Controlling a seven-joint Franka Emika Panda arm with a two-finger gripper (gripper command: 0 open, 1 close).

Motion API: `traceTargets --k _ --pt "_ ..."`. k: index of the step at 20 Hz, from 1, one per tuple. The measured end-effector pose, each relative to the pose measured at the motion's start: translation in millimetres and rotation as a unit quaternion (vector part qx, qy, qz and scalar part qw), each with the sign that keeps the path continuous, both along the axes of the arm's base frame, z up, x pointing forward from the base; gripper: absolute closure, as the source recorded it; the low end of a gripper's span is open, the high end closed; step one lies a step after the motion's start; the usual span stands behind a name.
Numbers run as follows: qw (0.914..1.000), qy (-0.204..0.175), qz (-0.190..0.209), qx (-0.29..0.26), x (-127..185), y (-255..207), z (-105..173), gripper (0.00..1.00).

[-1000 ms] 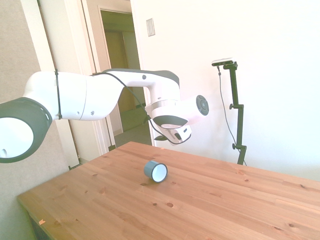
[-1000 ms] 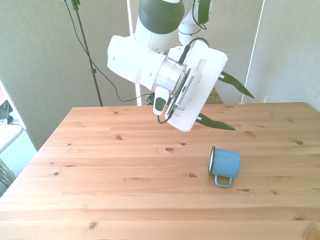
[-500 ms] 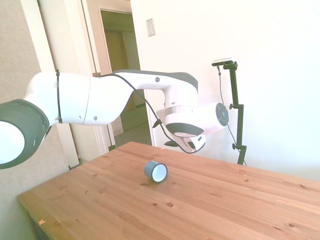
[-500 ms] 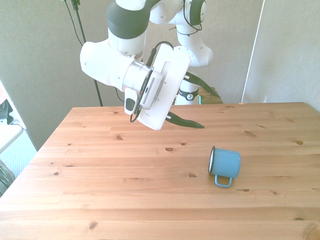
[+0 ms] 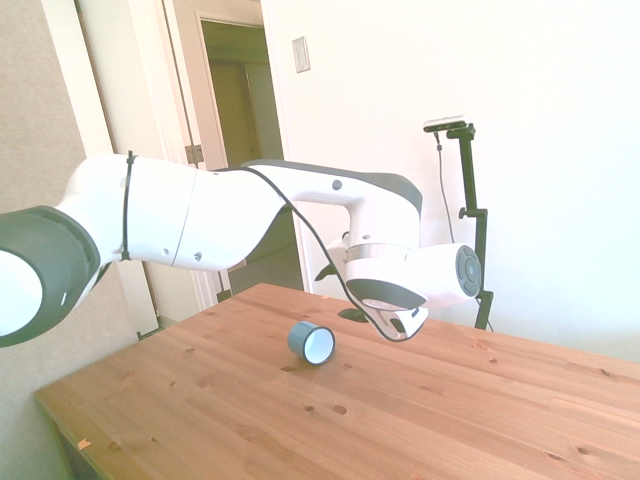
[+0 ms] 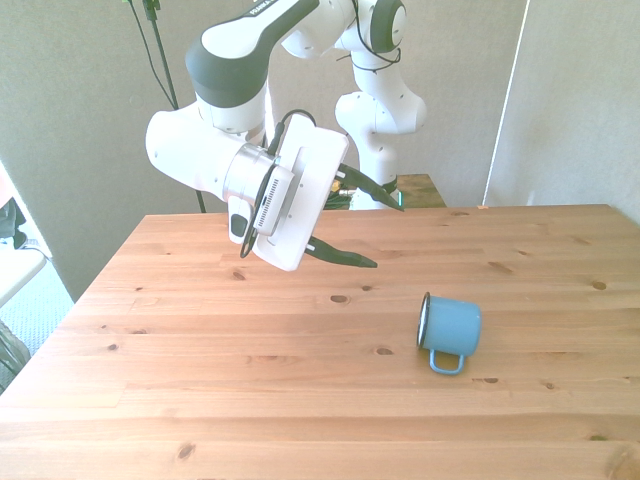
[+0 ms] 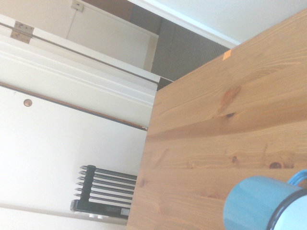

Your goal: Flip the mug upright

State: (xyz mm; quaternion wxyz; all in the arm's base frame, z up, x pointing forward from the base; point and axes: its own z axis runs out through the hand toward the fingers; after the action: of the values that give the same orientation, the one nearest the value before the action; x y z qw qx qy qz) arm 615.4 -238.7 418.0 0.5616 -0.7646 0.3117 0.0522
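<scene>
Mug (image 6: 450,332) on side, wooden table (image 6: 250,400), doorway (image 5: 240,110) behind.

Bright washed-out daylight, side view's white wall overexposed, soft faint shadows, wrist view perhaps slightly soft

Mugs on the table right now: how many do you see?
1. The blue mug lies on its side on the wooden table, toward the front view's right, handle pointing at the near edge. The open gripper hovers apart from it. Nothing looks able to hide another.
</scene>
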Motion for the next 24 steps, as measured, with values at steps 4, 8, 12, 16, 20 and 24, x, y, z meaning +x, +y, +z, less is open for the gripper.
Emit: traceTargets --k 4,8,12,16,20,24 --pt "0.9999 0.014 0.000 0.004 4 -2 -27 0.00" --pt "0.9998 0.020 0.001 0.006 5 -2 -40 0.00" --pt "0.9996 0.025 0.004 0.008 5 -1 -52 0.00" --pt "0.9996 0.025 0.008 0.008 7 3 -57 0.00" --pt "0.9997 0.020 0.009 0.007 5 5 -50 0.00" --pt "0.9995 0.028 0.010 0.001 11 18 -63 0.00"
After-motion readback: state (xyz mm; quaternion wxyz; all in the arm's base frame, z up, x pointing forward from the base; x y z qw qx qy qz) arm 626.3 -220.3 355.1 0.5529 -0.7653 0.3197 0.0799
